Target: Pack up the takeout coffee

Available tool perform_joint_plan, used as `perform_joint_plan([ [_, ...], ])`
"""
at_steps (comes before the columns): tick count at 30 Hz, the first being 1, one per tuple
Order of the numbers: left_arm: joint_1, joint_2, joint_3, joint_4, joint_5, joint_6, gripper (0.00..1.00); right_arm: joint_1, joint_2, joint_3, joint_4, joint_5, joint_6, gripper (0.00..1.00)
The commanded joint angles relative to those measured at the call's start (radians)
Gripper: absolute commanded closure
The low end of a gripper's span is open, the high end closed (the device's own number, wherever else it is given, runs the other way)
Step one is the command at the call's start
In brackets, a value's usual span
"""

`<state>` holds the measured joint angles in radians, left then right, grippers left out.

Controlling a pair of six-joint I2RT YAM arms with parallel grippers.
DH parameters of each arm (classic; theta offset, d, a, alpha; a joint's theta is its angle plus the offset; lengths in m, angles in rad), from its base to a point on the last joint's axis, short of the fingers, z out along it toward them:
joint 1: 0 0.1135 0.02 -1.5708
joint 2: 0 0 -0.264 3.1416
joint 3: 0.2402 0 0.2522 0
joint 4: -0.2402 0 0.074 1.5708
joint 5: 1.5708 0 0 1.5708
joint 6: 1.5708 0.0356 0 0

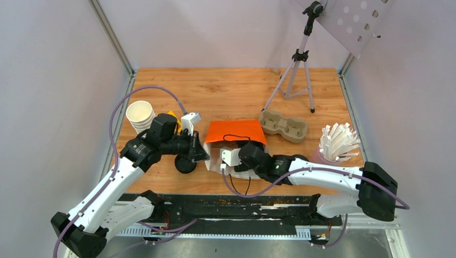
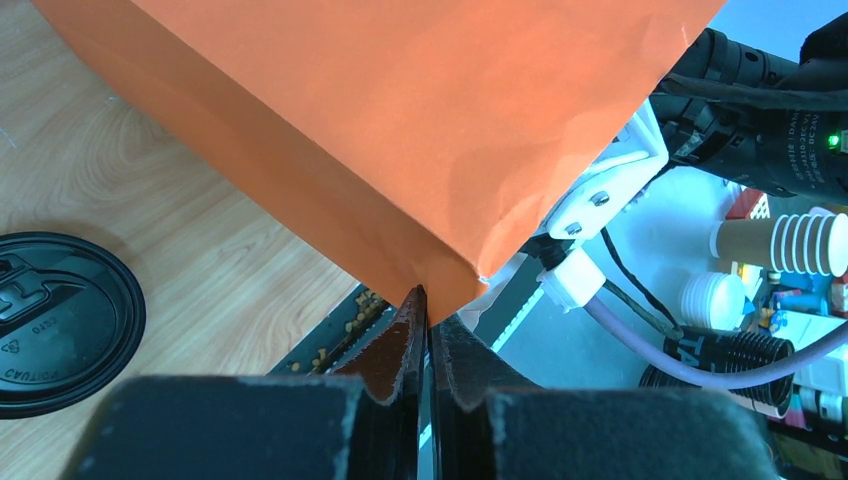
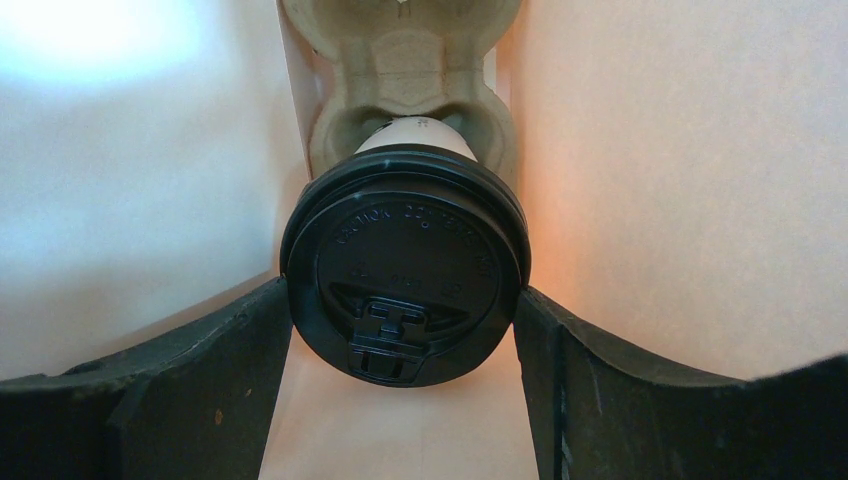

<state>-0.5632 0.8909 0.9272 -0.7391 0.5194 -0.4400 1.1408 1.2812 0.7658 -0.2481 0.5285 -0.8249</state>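
Orange paper bag (image 2: 400, 120) lies on its side on the wooden counter (image 1: 226, 91); my left gripper (image 2: 422, 300) pinches its corner edge. Inside the bag, my right gripper (image 3: 403, 292) clasps a small white paper cup with a round black plastic lid (image 3: 405, 240), its base at a moulded brown pulp tray (image 3: 400, 60).

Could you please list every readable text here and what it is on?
"CAUTION CONTENTS HOT": faint, embossed on the round black plastic lid of the white paper cup.
"CAUTION": upside down on the loose black lid on the wooden table.
White print on the black arm motor: too small to read.
The orange paper bag: none.
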Motion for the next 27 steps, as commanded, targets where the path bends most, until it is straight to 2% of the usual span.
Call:
perform_joint_plan([
  [1, -0.005, -0.017, -0.007, 0.034, 0.022, -0.002, 0.91, -0.018, -0.013, -0.013, 0.051, -0.003, 0.003, 0.27],
  [27, -0.006, -0.007, -0.014, 0.049, 0.032, -0.010, 0.91, -0.062, 0.034, -0.026, 0.057, -0.026, 0.023, 0.27],
])
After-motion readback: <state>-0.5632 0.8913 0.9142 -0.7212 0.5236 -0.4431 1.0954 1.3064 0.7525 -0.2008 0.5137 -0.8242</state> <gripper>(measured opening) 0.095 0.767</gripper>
